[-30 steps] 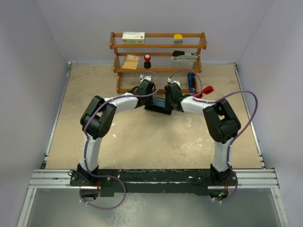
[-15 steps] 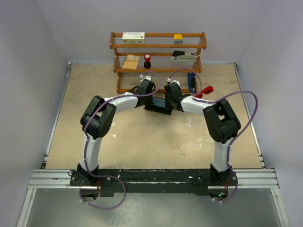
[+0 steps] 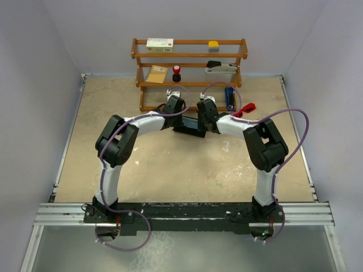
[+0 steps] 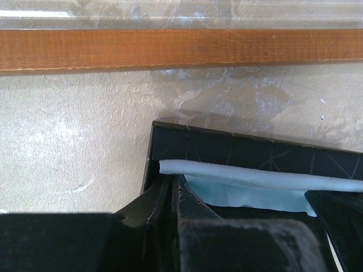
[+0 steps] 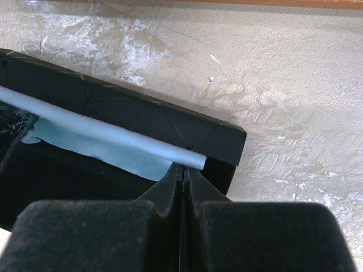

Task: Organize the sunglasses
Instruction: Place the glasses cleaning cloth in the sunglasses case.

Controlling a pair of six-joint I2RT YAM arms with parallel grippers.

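Diagonally beside the shelf [image 3: 189, 55] lie the sunglasses [image 3: 245, 109]; left hand [image 4: 172, 191] and right hand [image 5: 182, 174] clench the case [image 5: 142, 113].

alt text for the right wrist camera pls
The right gripper, fingers pressed shut, sits at the corner rim of an open black case. A light blue cloth with a rolled edge lies inside it. The case rests on a mottled beige table.

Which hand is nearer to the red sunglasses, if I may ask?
Right. The right hand, at the black case, has the sunglasses off to its right; the left hand is at the case's other end.
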